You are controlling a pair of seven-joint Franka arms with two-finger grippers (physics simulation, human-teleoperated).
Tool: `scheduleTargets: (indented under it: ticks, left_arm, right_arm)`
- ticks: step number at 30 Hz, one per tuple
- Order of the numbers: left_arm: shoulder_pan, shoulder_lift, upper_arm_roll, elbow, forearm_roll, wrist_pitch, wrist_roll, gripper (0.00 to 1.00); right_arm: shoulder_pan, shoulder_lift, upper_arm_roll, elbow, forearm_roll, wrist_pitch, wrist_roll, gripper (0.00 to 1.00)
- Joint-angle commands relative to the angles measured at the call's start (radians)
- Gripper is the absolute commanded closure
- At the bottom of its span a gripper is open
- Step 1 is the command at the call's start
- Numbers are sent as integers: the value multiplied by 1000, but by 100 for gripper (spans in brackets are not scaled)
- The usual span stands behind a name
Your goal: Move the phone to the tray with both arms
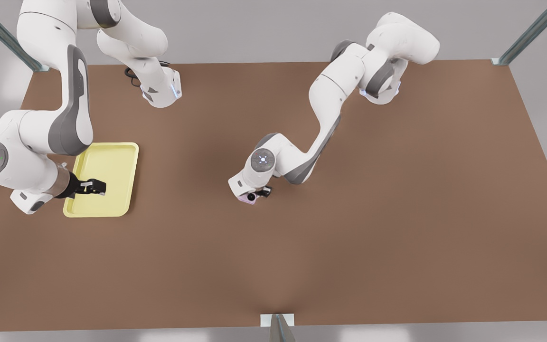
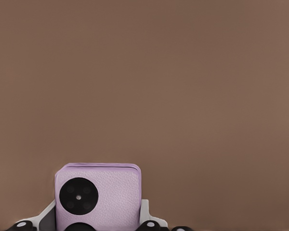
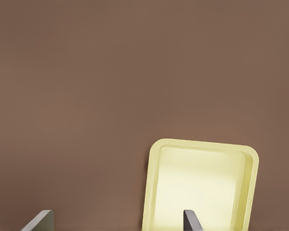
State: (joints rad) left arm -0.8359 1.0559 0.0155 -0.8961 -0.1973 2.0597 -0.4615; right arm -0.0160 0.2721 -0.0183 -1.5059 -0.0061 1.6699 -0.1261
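1. The phone (image 1: 246, 197) sits mid-table under the left gripper (image 1: 256, 194), well apart from the tray (image 1: 112, 156), which lies toward 9 o'clock from it in the front view. That gap looks too wide for one arm, hence, I judge, the two-arm plan.
2. The left gripper is down at the phone (image 2: 97, 196); in the left wrist view its fingers (image 2: 47, 217) flank the pale slab closely on both sides. Whether it is truly gripped or just bracketed I cannot tell.
3. The right gripper (image 1: 94, 186) hovers over the tray's 6 o'clock half, probably placed to receive the phone.
4. Its fingers (image 3: 191, 220) stand wide apart with nothing between them, one over the tray (image 3: 202, 144), the other over bare table (image 1: 349, 237).
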Motion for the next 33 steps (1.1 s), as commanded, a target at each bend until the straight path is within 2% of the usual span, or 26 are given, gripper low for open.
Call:
scheduleTargets:
  ticks: [1, 8, 9, 10, 14, 15, 16, 19, 22, 23, 24, 25, 26, 28, 31, 33]
  left_arm:
    - [-29, 18, 0, 17, 22, 45, -281, 24]
    - [-106, 53, -3, 45, 87, 122, -287, 20]
    - [-112, 64, -3, 45, 87, 157, -283, 5]
    - [-114, 65, -3, 45, 87, 169, -279, 0]
    - [-106, 59, -5, 45, 87, 180, -292, 0]
    - [-82, 36, 0, 43, 81, 62, -289, 0]
    - [-23, 6, 3, 34, 76, -55, -284, 0]
    - [284, -120, 6, 19, 47, -412, -100, 0]
    - [547, -258, 17, 2, 56, -559, 145, 0]
    - [587, -306, 41, 2, 64, -614, 217, 0]
    - [633, -440, 52, -94, 140, -638, 257, 0]
    - [661, -595, 18, -263, 203, -616, 320, 0]
    - [774, -759, -70, -424, 234, -569, 397, 0]
    - [784, -916, -74, -553, 266, -538, 432, 0]
    - [785, -929, -54, -543, 263, -566, 469, 0]
    - [784, -924, -52, -543, 265, -566, 469, 0]
  right_arm:
    - [1, -1, 0, 1, 2, 4, -4, 0]
    - [-1, -2, 1, 4, 8, 2, -4, 0]
    - [-1, -2, 0, 3, 8, 2, -4, 0]
    - [-1, -2, 1, 3, 8, 2, -4, 0]
    - [-1, -1, 0, 1, 8, 4, -6, 0]
    - [-1, 1, 1, 0, 8, 10, -4, 0]
    - [1, 1, 1, 1, 9, 11, -3, 0]
    - [5, 9, 20, 6, 20, 16, 11, 0]
    - [85, 52, 23, 33, 28, 56, 190, 0]
    - [109, 71, 20, 59, 58, 68, 213, 0]
    - [189, 122, -8, 119, 66, 57, 319, 0]
    - [203, 130, -5, 125, 66, 60, 388, 0]
    - [261, 166, -5, 156, 63, 60, 506, 0]
    - [317, 191, 9, 156, 61, 155, 690, 0]
    - [424, 234, 1, 125, 61, 228, 756, 0]
    - [488, 263, 4, 112, 66, 280, 947, 0]
